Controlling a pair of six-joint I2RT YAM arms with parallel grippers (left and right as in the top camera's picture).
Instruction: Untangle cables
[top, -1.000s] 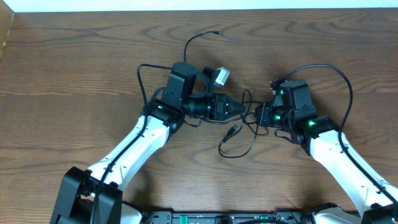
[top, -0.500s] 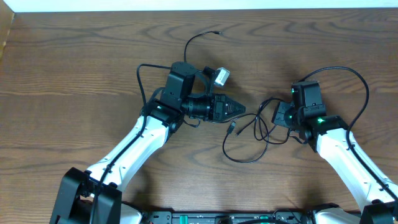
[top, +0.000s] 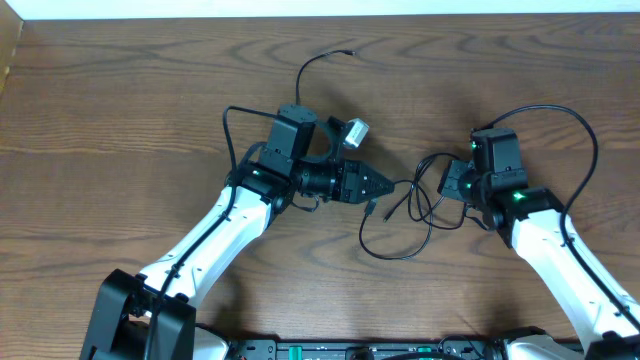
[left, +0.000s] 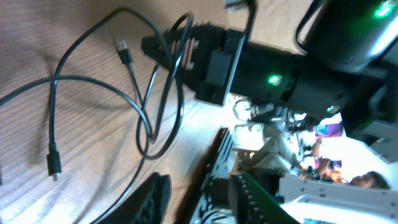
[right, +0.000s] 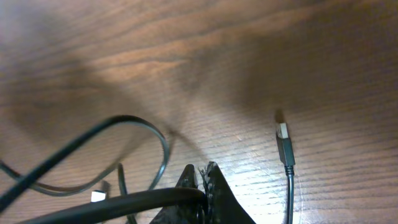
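A thin black cable lies in loose loops on the wooden table between my two grippers, one plug end resting near the left one. My left gripper points right at the loops. Its jaws stand open in the left wrist view with nothing between them, and the cable lies ahead of them on the wood. My right gripper is shut on the black cable, which is pinched at its fingertips. A second plug lies just to their right.
Another thin black cord curves from the left wrist toward the back of the table, ending in a small plug. A thick black lead arcs over the right arm. The table's back edge runs along the top.
My left gripper has opened. The right gripper pulled the cable to the right, spreading its loops, then held still.
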